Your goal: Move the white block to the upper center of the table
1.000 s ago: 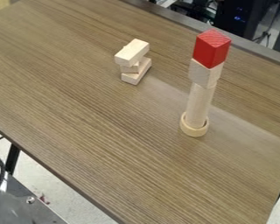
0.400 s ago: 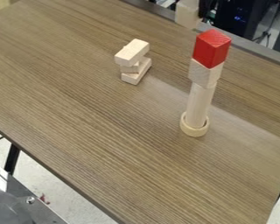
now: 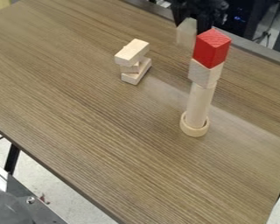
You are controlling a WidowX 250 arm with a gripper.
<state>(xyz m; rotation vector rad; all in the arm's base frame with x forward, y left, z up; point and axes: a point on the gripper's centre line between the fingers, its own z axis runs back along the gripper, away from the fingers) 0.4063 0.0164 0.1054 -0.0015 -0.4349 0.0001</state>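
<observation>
End effector (image 3: pixel 191 24): clamped on white block (image 3: pixel 187 34), one finger each side; at table's (image 3: pixel 89 109) far side, upper middle of view.
White block: upright in the grip, behind and left of red cube (image 3: pixel 211 48) as seen; can't tell if its base touches the wood.
Tower: red cube on pale cube (image 3: pixel 204 73) on cylinder (image 3: pixel 199 105), foot in wooden ring (image 3: pixel 194 124); standing.
Small stack: three pale blocks (image 3: pixel 132 61), top one askew, left of tower.
Placing: probably the step in hand; block looks about at the goal, likely just lower, let go, lift off.
Tower risk: tall, narrow, near the finger on that side in view; a sideways drift or wide opening could knock red cube off or topple it all.
Release risk: let go too high or tilted, block drops and tips over.
Table edge risk: far edge is near; set too far back, block could fall off.
Small stack risk: low unless arm swings left; askew top would slide first.
</observation>
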